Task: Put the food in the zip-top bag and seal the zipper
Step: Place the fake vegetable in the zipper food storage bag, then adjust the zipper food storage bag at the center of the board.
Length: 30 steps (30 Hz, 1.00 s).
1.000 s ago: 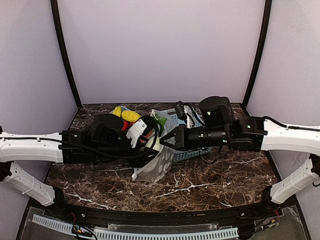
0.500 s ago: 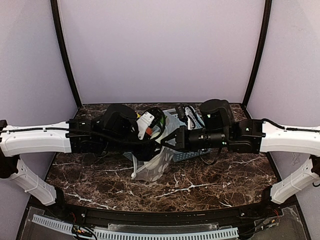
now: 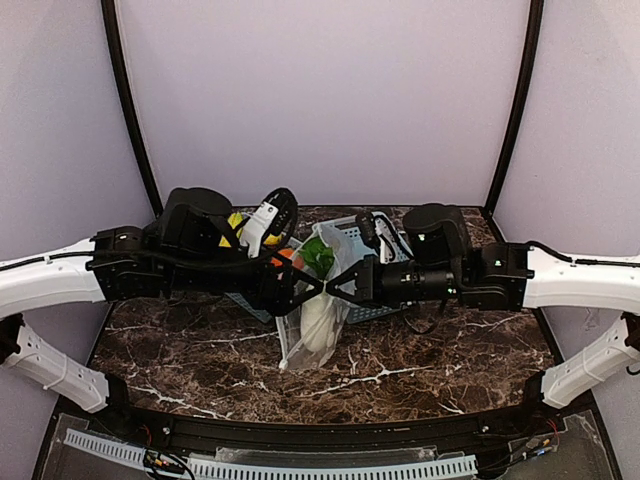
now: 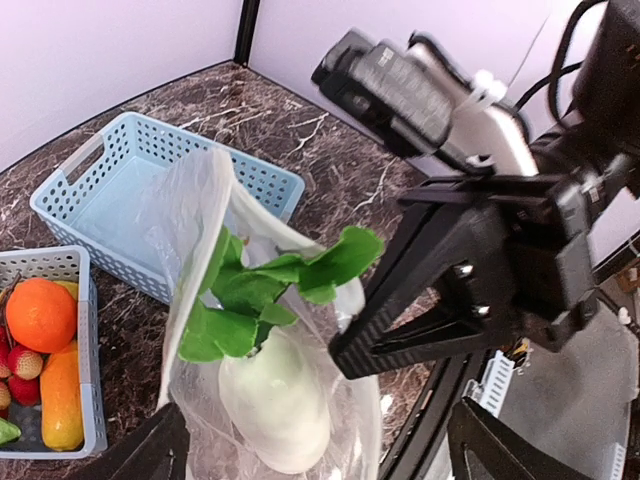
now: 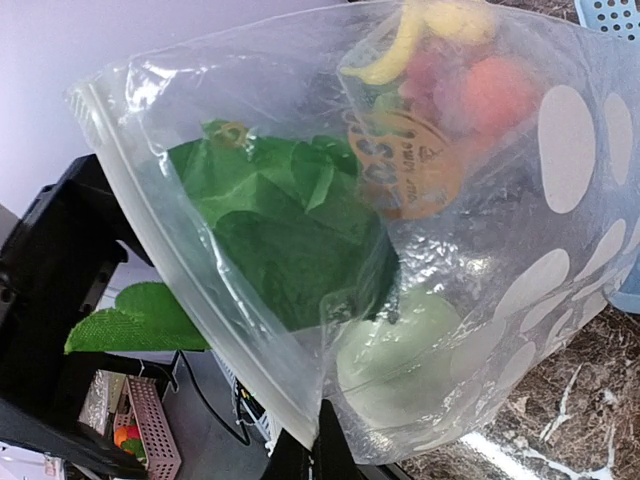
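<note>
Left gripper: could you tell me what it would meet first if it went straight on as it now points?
Probably the white radish toy in the zip-top bag, dead ahead of the open left gripper, though depth is unclear.

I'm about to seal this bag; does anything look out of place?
Yes. The radish sits in the bag that the right claw holds up, but its green leaves poke out past the mouth; they would likely get in the way of sealing.
</note>
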Each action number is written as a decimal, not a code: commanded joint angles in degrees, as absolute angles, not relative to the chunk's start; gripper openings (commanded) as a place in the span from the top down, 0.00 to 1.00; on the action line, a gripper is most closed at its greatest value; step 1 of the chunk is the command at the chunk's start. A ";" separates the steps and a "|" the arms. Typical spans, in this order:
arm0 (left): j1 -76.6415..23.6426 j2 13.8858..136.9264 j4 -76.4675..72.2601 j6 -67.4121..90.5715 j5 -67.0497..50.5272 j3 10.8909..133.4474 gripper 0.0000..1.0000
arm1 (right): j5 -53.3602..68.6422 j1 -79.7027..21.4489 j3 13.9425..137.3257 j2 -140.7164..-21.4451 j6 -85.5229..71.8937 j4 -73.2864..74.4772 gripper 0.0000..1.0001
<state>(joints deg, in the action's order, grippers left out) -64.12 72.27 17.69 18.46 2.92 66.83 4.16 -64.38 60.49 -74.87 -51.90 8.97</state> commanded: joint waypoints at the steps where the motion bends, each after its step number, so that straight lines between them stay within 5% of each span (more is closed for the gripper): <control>1: -63.48 66.62 20.49 23.01 0.31 67.66 0.09 | 2.69 -64.04 59.75 -74.40 -52.73 7.84 1.00; 17: -60.34 61.08 19.43 40.31 0.29 54.27 0.20 | 2.88 -64.07 60.04 -74.92 -52.73 7.82 1.00; 23: -60.29 63.06 16.67 42.13 -3.58 52.24 0.39 | 2.60 -64.05 59.96 -74.88 -52.66 7.82 1.00; 30: -60.08 66.04 13.71 39.95 -5.67 55.61 0.82 | 2.05 -63.99 60.37 -74.97 -52.32 8.36 1.00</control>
